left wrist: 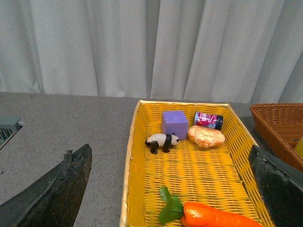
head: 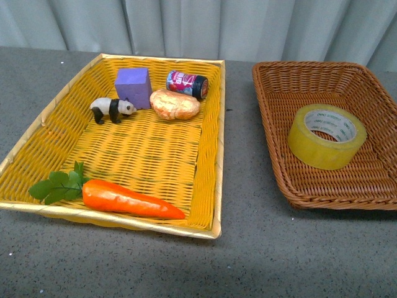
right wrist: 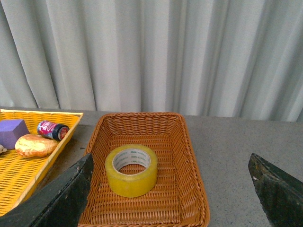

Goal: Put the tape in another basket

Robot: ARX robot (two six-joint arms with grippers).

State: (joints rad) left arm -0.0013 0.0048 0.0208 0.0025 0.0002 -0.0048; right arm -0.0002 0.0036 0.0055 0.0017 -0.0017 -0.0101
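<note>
On the grey tabletop point(head: 260, 261) stand two woven trays, side by side with a strip of bare surface between them. The front view shows both trays almost whole but neither arm.

On the left is the yellow tray point(head: 214, 155), holding five things: one carrot point(head: 130, 200) with green leaves lying along the near edge, one panda figure point(head: 111, 109), one purple block point(head: 133, 85), one bread roll point(head: 174, 104) and one small can point(head: 187, 84) lying on its side. The last four cluster near the far end; the roll lies just beside the block and the can.

On the right is the dark brown basket point(head: 273, 112), and in it is a single roll of tape point(head: 326, 136), resting flat on the basket floor with its white printed core facing up.

The left wrist view adds what the front view lacks: the left tool point(left wrist: 170, 189), its two dark fingers point(left wrist: 61, 189) set wide apart at the picture's lower corners, holding nothing, above the yellow tray. Only a corner of the basket shows there, and the tape no more than as a yellow sliver at the edge.

The right wrist view shows the right tool point(right wrist: 170, 189), fingers point(right wrist: 66, 194) likewise spread wide and empty, facing the basket with the tape in the middle. Only the yellow tray's far corner appears, with block, roll and can; the carrot is out of sight, the panda almost so. Both wrist views also show a pale pleated curtain point(right wrist: 156, 52) behind the tabletop.
</note>
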